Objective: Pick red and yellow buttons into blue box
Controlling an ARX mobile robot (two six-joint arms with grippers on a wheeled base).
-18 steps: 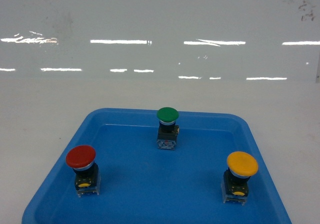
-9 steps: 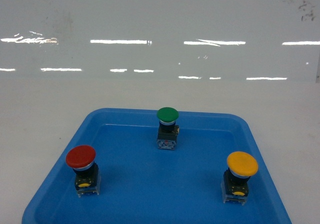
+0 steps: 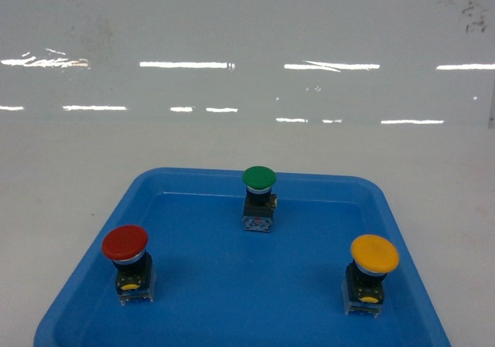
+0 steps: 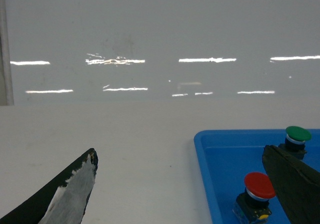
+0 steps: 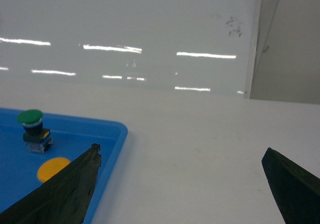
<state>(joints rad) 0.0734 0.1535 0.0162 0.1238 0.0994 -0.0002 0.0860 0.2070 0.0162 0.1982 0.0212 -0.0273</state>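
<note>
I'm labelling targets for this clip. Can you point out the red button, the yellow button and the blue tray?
red button (image 3: 124, 242), head view, on its domed red cap.
yellow button (image 3: 374, 253), head view, on its yellow cap.
blue tray (image 3: 325, 182), head view, on the far rim.

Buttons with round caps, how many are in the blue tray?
3. The red-capped push button stands at the blue plastic tray's front left, the yellow-capped push button front right, the green-capped push button at the middle back. The tray's nearest edge is out of view.
</note>
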